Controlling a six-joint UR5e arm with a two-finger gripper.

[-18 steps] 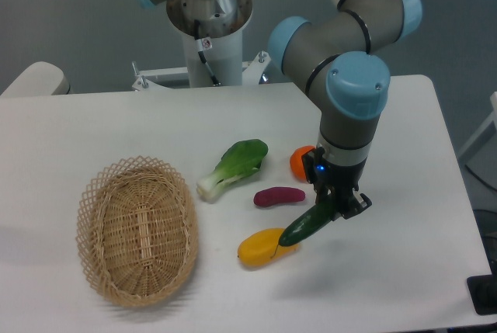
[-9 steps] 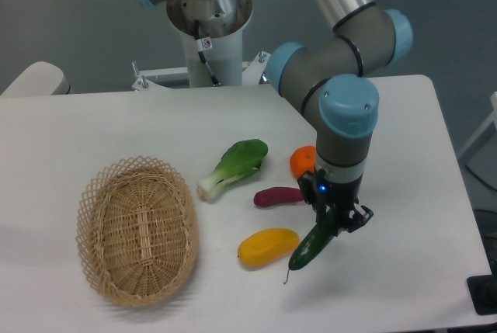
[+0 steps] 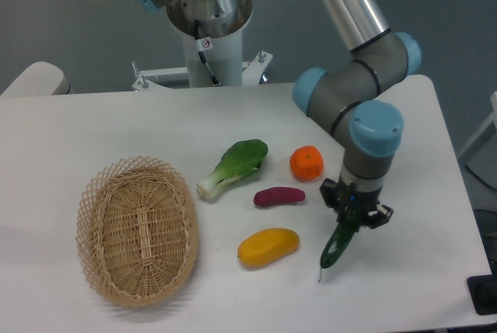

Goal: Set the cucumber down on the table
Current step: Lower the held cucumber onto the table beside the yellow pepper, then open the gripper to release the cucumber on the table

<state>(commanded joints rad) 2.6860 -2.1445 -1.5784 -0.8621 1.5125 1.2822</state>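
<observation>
The dark green cucumber (image 3: 337,244) hangs tilted from my gripper (image 3: 353,216), its thin stem tip pointing down toward the white table (image 3: 404,271). I cannot tell whether the tip touches the tabletop. The gripper is shut on the cucumber's upper end, to the right of the yellow fruit (image 3: 268,246).
A woven wicker basket (image 3: 137,228) stands at the left. A bok choy (image 3: 234,167), an orange fruit (image 3: 307,162) and a purple sweet potato (image 3: 279,195) lie in the middle of the table. The arm's base column (image 3: 208,34) stands at the back.
The gripper has carried the cucumber to the right and slightly down, away from the yellow fruit. The orange fruit, hidden behind the arm before, now shows fully.
</observation>
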